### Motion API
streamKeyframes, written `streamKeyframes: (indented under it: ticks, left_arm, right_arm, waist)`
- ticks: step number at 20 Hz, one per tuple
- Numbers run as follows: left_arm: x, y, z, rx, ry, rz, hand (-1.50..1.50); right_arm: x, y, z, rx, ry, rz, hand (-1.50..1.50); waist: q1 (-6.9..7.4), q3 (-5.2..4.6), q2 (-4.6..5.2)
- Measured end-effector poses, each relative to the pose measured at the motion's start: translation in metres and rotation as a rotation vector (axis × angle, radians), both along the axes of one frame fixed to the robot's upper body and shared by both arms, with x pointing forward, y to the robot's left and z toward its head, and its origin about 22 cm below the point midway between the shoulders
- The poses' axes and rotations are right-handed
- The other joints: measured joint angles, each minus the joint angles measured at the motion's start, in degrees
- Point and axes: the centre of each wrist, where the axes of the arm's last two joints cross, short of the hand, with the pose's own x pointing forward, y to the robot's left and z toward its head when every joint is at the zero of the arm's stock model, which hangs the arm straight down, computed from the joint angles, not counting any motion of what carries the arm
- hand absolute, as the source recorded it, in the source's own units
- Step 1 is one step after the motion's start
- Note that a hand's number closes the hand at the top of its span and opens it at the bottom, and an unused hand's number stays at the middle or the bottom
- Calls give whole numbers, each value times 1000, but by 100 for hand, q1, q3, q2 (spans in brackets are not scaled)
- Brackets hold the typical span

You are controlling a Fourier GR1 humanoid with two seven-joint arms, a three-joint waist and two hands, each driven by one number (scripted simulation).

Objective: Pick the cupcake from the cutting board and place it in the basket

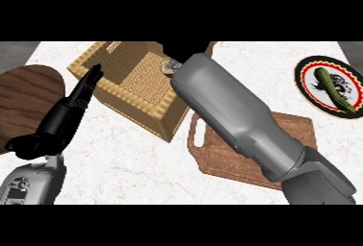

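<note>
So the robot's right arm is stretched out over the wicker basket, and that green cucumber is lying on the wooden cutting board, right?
Not quite. The head view shows the cucumber lying on the round patterned plate at the counter's right edge, not on the wooden cutting board. The rest holds: the right arm is stretched out over the wicker basket.

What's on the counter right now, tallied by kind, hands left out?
Baskets: 1, wicker basket
Cutting boards: 1, cutting board
Plates: 1, plate
Pickles: 1, pickle
Cupcakes: 1, cupcake, mostly hidden
Round wooden boards: 1, wooden board
Total: 6
</note>
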Motion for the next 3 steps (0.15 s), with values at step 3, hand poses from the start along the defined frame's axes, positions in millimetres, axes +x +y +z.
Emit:
streamKeyframes:
  ticks: [3]
  left_arm:
    - [-2, 3, -1, 0, 9, 14, 0]
  right_arm:
    - [1, -3, 11, 95, -20, 3, -150]
  waist:
    - [-77, 3, -28]
